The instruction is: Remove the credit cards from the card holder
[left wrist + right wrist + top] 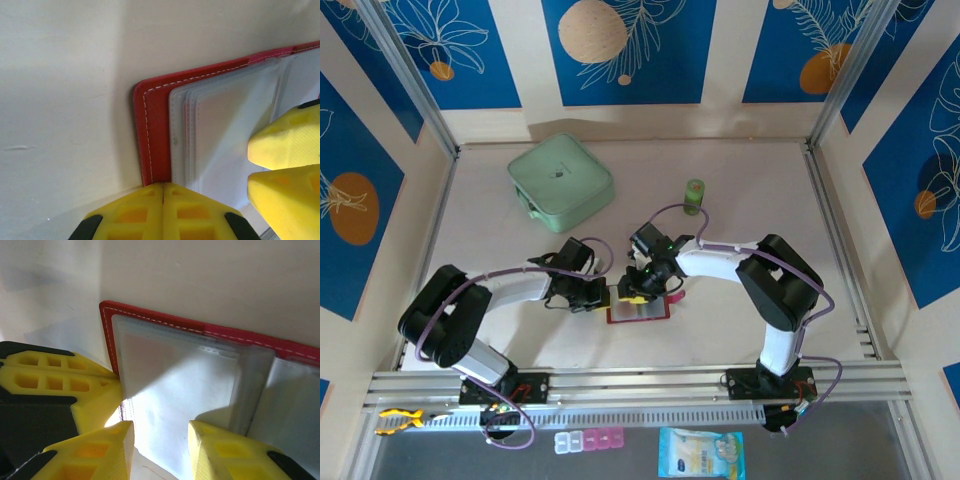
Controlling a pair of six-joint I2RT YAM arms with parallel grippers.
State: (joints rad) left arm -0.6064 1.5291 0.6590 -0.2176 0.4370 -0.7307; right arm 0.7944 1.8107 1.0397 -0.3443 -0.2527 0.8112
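top external | card holder (645, 313) open flat, long axis left-right | left gripper (611, 298) closed (at its edge) | right gripper (641, 293) parted

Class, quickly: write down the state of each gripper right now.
Left gripper: shut, most likely pinching the card holder edge.
Right gripper: open, fingers apart over the clear sleeves, gripping nothing visible.

Card holder (640, 313) partly hidden by jaws in top cam; sleeves (175, 385) cloudy, contents unclear.
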